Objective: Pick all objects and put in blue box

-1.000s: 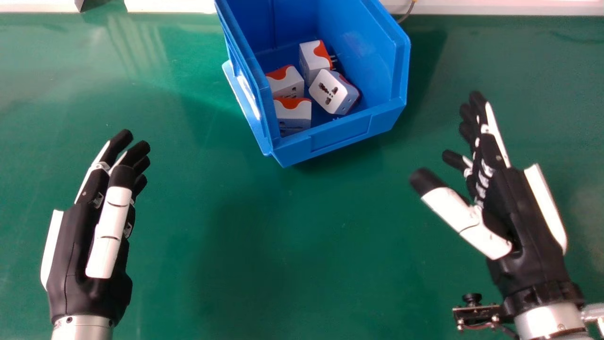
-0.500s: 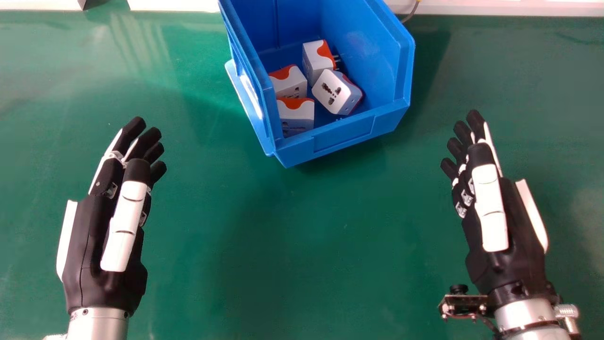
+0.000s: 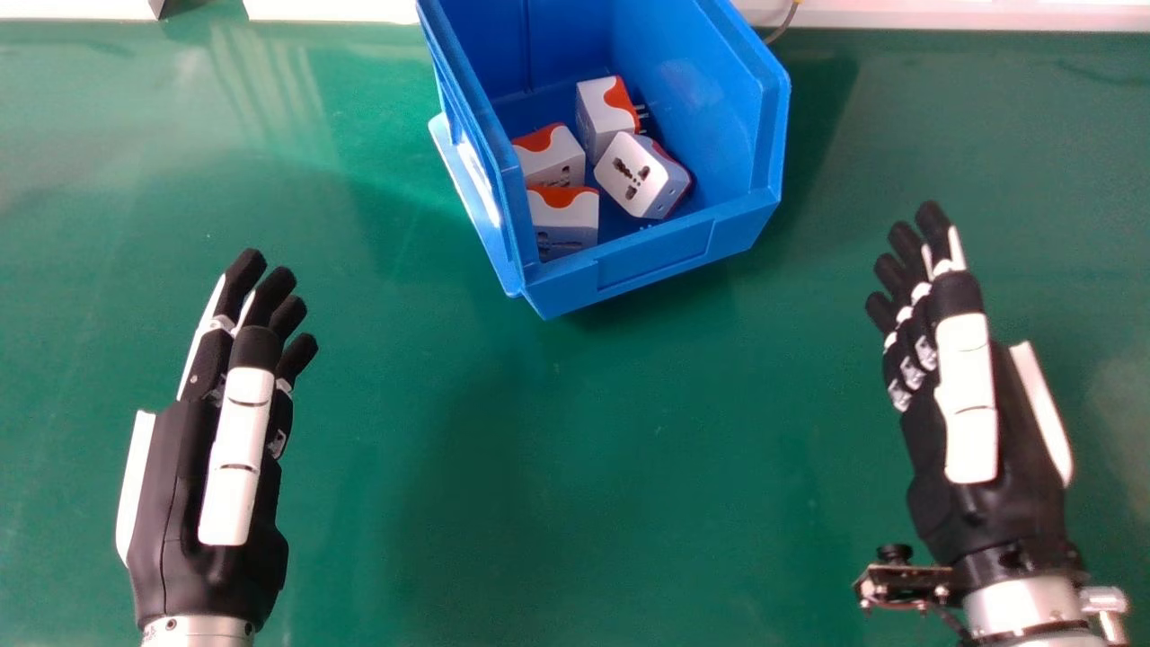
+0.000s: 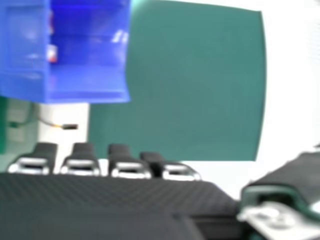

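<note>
In the head view, the box (image 3: 656,256) is standing on the desk (image 3: 557,449), and four plugs (image 3: 629,175) are lying inside it, bunched toward its near end. The left hand (image 3: 166,503) is hanging open over the desk at the view's left, its fingers reaching out nearly straight. The right hand (image 3: 968,395) is hanging at the view's right, its fingers extending with a slight bend.

In the right hand view, its fingers are stretching loosely and its thumb is standing apart from them; the box is showing beyond.

Bright light, streaky glare and soft shadows on green tabletop (image 3: 557,449)
</note>
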Robot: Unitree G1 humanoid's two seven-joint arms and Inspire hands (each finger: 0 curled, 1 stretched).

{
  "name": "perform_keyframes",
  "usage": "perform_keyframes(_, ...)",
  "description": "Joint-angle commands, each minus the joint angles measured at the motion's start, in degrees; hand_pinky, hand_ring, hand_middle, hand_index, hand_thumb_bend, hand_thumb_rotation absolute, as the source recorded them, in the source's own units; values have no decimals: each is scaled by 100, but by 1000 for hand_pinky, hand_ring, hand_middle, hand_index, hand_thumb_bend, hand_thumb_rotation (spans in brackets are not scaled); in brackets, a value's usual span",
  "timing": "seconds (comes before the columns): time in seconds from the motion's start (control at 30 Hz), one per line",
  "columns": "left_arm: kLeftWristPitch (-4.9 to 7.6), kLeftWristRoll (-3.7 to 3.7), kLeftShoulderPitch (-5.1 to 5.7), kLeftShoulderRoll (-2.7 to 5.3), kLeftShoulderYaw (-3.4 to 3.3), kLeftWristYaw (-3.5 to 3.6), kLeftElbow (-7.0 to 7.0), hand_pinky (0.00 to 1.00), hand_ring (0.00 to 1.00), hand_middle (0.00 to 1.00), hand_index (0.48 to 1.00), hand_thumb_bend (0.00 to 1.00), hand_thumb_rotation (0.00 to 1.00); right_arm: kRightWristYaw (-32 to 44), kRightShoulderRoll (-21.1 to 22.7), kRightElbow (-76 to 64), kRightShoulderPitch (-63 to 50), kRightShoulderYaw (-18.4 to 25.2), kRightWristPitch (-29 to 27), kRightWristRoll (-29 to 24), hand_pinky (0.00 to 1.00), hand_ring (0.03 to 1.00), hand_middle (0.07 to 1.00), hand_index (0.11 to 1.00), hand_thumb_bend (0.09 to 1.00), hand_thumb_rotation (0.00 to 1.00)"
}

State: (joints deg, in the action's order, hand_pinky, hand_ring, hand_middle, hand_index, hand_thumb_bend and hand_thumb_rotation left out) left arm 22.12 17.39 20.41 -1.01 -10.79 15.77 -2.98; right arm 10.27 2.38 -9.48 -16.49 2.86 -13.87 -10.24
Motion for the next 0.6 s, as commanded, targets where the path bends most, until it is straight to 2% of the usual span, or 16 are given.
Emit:
perform_keyframes(0.0,113,-97,82,25,29,-60,-147,966,952,943,934,592,748,11,52,-206,58,104,-159,-47,1000,1000,1000,1000,453,1000)
perform_keyframes(0.13,104,-145,47,12,35,-122,-91,970,952,941,933,586,730,22,102,-177,215,176,-125,-46,1000,1000,1000,1000,456,1000)
perform_keyframes(0.23,78,-158,-24,18,50,-159,-51,955,943,934,924,596,717,32,114,-104,342,222,-115,-67,1000,1000,1000,1000,464,1000)
perform_keyframes(0.27,95,-154,-57,19,47,-154,-10,952,941,932,923,597,713,44,124,-81,374,230,-120,-67,1000,1000,1000,1000,463,1000)
perform_keyframes(0.37,88,-215,-165,9,56,-192,85,935,930,921,913,615,696,31,128,9,475,266,-200,-42,1000,1000,1000,1000,452,1000)
perform_keyframes(0.57,41,-239,-456,-4,97,-211,276,918,917,906,897,641,677,-72,92,179,556,285,-284,57,1000,1000,1000,1000,466,1000)
